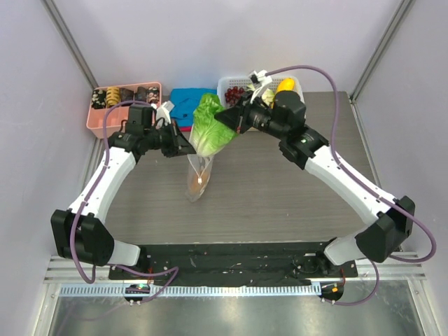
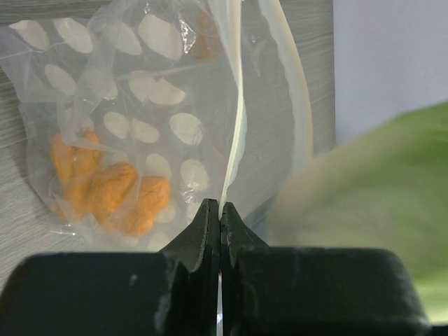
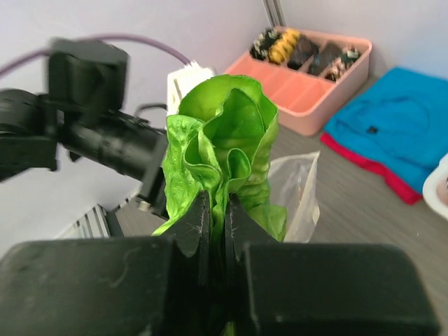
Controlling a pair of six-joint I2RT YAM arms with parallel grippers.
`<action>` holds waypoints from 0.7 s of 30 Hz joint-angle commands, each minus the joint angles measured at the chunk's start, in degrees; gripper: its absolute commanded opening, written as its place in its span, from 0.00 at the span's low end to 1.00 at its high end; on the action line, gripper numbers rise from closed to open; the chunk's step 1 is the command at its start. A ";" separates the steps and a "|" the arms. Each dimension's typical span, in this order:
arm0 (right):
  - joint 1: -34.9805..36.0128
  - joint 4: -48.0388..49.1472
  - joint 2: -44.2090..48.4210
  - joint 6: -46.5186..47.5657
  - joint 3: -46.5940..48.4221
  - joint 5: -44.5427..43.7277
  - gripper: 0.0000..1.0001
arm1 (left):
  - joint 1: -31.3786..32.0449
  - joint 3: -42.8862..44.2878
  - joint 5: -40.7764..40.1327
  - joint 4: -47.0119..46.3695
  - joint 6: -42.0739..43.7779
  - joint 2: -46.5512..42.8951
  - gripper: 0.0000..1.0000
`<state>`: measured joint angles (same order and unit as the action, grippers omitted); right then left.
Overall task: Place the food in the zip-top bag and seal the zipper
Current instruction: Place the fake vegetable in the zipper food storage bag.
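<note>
My left gripper (image 2: 220, 208): clenched on zip-top bag (image 2: 140, 98) rim.
My right gripper (image 3: 218, 210): grasping lettuce (image 3: 224, 140).
In bag: orange pieces (image 2: 112, 192).

- A pink tray (image 1: 105, 123) sits at the far left corner of the grey wood-grain desk (image 1: 280, 203), its compartments divided by low walls.
- Rolled-up socks, mostly dark and one yellow, fill the tray's far compartments; the near ones are bare.
- A blue cloth (image 1: 187, 102) lies just to the right of the tray, on a red cloth (image 3: 364, 157) that shows at its near edge.
- A white lattice basket (image 1: 223, 89) stands further right of the tray, beyond the blue cloth.
</note>
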<state>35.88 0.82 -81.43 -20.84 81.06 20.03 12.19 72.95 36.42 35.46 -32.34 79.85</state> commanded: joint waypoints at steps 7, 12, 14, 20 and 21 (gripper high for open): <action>6.03 -2.21 -1.02 14.84 0.34 -15.52 0.01 | -0.41 2.02 3.13 -0.75 -0.53 -3.82 0.00; 10.00 -4.06 -0.40 23.21 0.06 -26.44 0.01 | -0.49 2.64 2.69 -2.06 -1.93 -5.15 0.00; 11.40 -5.64 -1.18 24.79 1.38 -28.20 0.01 | -0.41 2.64 2.95 -2.24 -2.29 -4.80 0.00; 15.80 -8.98 -2.68 32.43 2.79 -36.97 0.01 | -0.49 3.08 2.07 -2.06 -2.47 -5.32 0.00; 16.15 -9.43 -3.03 32.79 2.88 -38.21 0.01 | -0.41 2.90 1.72 -2.24 -2.55 -5.93 0.00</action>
<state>49.84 -5.04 -83.20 4.99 82.13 -9.65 11.53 72.95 35.97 36.77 -32.99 77.49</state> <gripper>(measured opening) 0.095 0.017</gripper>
